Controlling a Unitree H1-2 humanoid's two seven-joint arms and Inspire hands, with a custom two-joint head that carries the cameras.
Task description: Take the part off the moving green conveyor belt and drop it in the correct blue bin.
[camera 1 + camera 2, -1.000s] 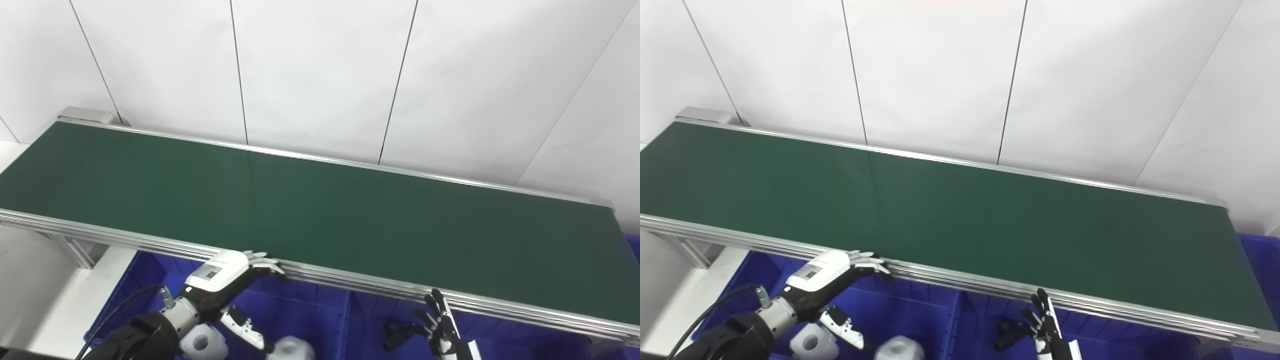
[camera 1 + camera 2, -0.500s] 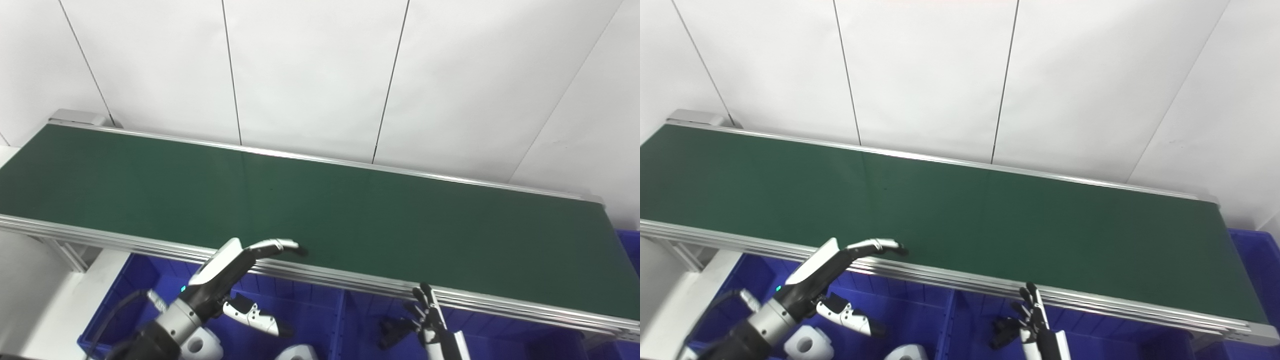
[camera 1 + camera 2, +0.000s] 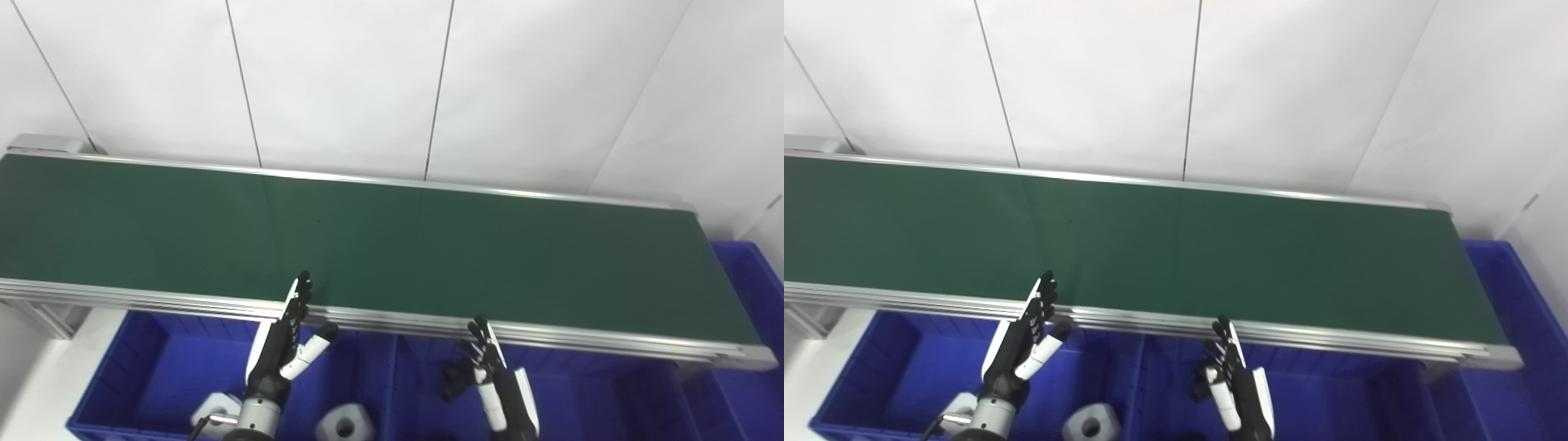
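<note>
Left eye view: green conveyor belt (image 3: 429,245) bare; both hands, left hand (image 3: 283,343) and right hand (image 3: 496,380), spread, empty. White parts (image 3: 344,422) in blue bin (image 3: 122,355) look rigid, light; grasp outer sides.

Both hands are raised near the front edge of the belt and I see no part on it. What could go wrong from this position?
1. The left hand reaches over the silver front rail of the green conveyor belt; it might catch there.
2. No part shows on the belt, so both open hands, including the right hand, may be late for a moving part.
3. White ring-shaped parts already lie in the blue bin; a drop could bounce off them.
</note>
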